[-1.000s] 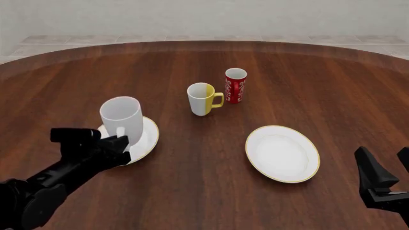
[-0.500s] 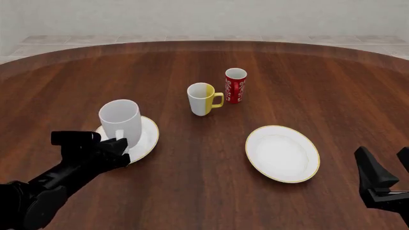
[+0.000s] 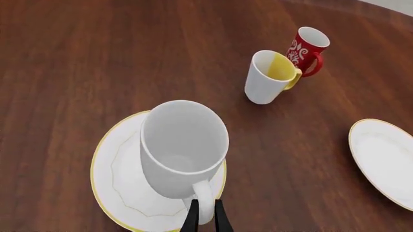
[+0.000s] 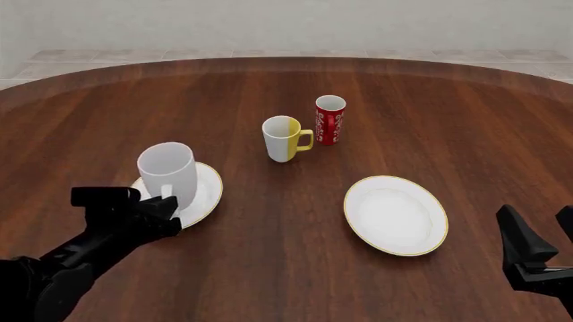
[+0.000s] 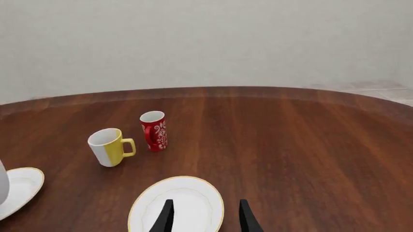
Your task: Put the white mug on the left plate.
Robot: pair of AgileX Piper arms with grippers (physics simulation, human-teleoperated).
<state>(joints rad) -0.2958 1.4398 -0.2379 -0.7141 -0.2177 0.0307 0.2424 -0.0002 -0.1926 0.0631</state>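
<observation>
The left gripper (image 3: 205, 216) is pinched on the loop handle of the white mug (image 4: 168, 172), holding it upright over the left plate (image 4: 205, 194), apparently to seat it squarely. Whether its base touches, I can't tell. Over to the right, the right gripper (image 5: 203, 216) hangs spread wide, holding nothing, off to the right of the other plate (image 4: 395, 215).

Bare bench (image 4: 268, 261) is lying between the left plate (image 4: 208, 191) and the right plate (image 4: 395, 215), giving a claw open passage. The yellow-handled mug (image 4: 284, 139) and red cup (image 4: 329, 119) are standing close together farther back, blocking the middle there.
</observation>
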